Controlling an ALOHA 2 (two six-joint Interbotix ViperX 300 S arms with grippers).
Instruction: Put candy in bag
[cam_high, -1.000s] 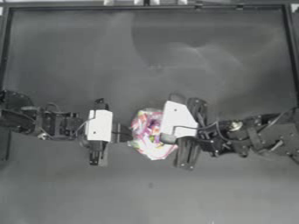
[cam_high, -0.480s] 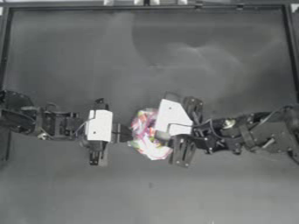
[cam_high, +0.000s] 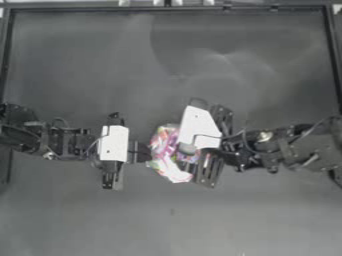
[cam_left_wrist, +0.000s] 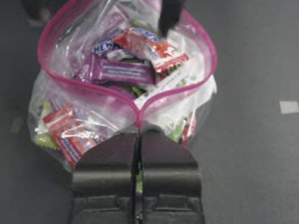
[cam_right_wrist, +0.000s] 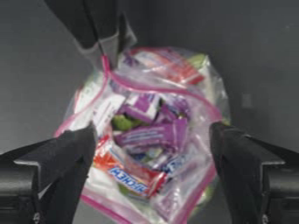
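The clear bag (cam_high: 165, 156) with a pink strip (cam_left_wrist: 70, 83) round its mouth lies at the table's middle, mouth held wide. My left gripper (cam_left_wrist: 139, 130) is shut on the strip at the near rim, and from above it (cam_high: 144, 152) sits at the bag's left edge. My right gripper (cam_right_wrist: 153, 131) stands open, one finger at each side of the mouth, above the bag (cam_right_wrist: 152, 144). A red-orange wrapped candy (cam_right_wrist: 130, 178) lies on top of the mixed sweets inside the mouth, with no finger on it. The same candy (cam_left_wrist: 153, 47) shows near a dark right finger (cam_left_wrist: 169, 15).
The dark table (cam_high: 167, 65) stretches bare behind and in front of the two arms. Its raised frame (cam_high: 167, 7) runs along the back. Both arms meet at the bag, the left one (cam_high: 60, 142) from the left, the right one (cam_high: 294, 150) from the right.
The right arm has edged a little leftward over the bag. The left gripper and the bag have stayed where they were.
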